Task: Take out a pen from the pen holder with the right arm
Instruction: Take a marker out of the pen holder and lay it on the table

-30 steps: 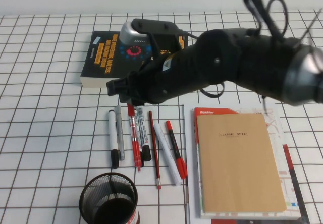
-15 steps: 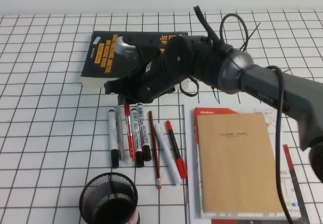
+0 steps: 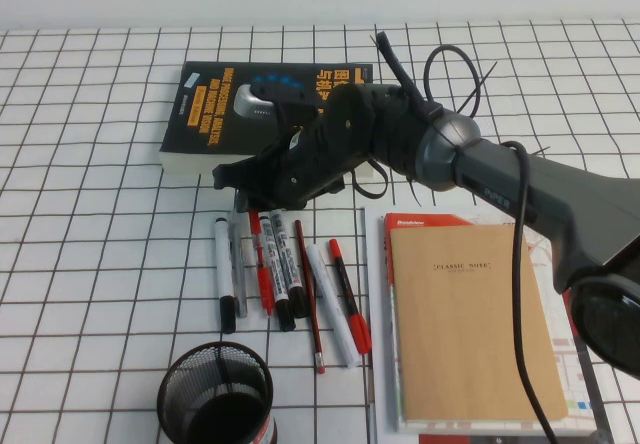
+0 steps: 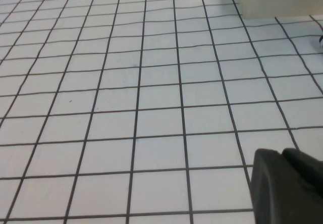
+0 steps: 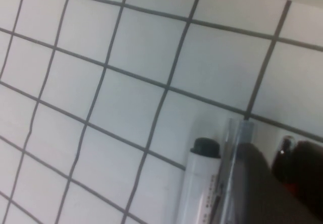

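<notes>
Position check: the right gripper (image 3: 238, 182) sits over the far ends of the pen row (image 3: 275, 274), just near of the book (image 3: 215, 114). You cannot tell how wide its jaws stand. Pens lie flat on the bench (image 3: 90, 264), long axes near to far. The pen holder (image 3: 215, 396) stands nearer, with no pen above its rim. The left gripper (image 4: 287, 183) hovers left of the book, jaws unreadable.

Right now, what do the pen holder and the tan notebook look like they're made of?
The pen holder is likely black-coated metal wire mesh, judging by its see-through lattice wall. The tan notebook has a matte kraft-paper cover, probably card: flat, with no shine. The right gripper sits low over the far ends of the pens; the left gripper hovers over the gridded tabletop.
</notes>
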